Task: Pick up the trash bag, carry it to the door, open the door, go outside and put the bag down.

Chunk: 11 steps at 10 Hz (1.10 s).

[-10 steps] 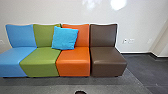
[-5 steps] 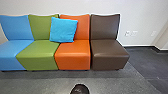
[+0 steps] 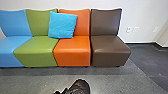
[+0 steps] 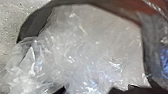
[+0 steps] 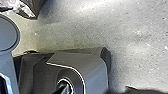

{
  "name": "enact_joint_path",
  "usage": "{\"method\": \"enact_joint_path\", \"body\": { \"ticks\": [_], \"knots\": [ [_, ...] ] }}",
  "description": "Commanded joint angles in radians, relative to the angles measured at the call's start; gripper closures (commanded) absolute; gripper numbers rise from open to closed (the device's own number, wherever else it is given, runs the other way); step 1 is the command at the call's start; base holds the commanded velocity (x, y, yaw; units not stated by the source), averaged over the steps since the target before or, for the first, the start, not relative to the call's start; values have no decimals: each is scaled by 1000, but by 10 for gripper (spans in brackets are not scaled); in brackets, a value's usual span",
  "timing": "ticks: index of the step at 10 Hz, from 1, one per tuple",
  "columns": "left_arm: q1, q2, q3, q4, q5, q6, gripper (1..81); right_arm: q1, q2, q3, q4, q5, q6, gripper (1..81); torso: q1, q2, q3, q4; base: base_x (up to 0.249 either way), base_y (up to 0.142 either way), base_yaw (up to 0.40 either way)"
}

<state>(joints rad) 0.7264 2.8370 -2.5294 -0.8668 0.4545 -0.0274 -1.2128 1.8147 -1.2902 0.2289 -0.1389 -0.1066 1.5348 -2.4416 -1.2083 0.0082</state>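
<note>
Trash bag (image 4: 82,47), crumpled at edge, floor (image 4: 9,30) alongside

Seats, four, left to right: blue (image 3: 11,48), green (image 3: 36,47), orange (image 3: 72,47) and brown (image 3: 108,47), all smooth, leather-like covering with a soft sheen; one cushion (image 3: 62,25), matt cloth, lightly creased. Far wall (image 3: 143,13), smooth, painted-looking; floor (image 3: 112,78), grey, speckled, stone-like, low sheen. Clear plastic film (image 4: 87,50), thin, crumpled, glossy along its folds.
</note>
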Motion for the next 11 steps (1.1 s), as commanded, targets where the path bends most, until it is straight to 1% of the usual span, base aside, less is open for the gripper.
{"method": "enact_joint_path", "body": {
  "ticks": [1, 2, 3, 5, 7, 8, 9, 10, 11],
  "knots": [
    [-126, -11, -23, -9, 98, -3, 10, 69, -76, 22, 20, -93, 1, 10, 63, -98, 0, 0, 0, 0, 0],
    [-121, -2, -35, -6, 98, -3, 10, 84, -79, 22, 33, -122, 1, 10, 86, -135, 0, 0, 0, 0, 0],
    [-107, 13, -58, 9, 95, -3, 10, 94, -84, 29, 33, -133, 1, 10, 108, -171, -1, 0, 0, 0, 0],
    [-94, 59, -136, 11, 93, -2, 10, 113, -96, 37, 36, -142, 1, 10, 153, -242, -1, 0, 0, 0, 0],
    [-83, 102, -193, 11, 90, 4, 10, 181, -162, 85, 38, -195, 8, 10, 198, -258, -1, 0, 0, 0, 0],
    [-74, 116, -212, 11, 87, 8, 10, 239, -206, 120, 38, -234, 30, 10, 157, -226, -1, 0, 0, 0, 0],
    [-64, 124, -226, 11, 73, 9, 10, 308, -239, 150, 36, -289, 45, 10, 177, -230, -1, 0, 0, 0, 0],
    [-54, 124, -232, 11, 60, 11, 10, 382, -259, 184, 32, -352, 63, 10, 184, -233, -2, 0, 0, 0, 0],
    [-40, 124, -232, 11, 29, 11, 10, 438, -265, 194, 30, -405, 84, 10, 190, -237, -2, 0, 0, 0, 0]
  ]
}}
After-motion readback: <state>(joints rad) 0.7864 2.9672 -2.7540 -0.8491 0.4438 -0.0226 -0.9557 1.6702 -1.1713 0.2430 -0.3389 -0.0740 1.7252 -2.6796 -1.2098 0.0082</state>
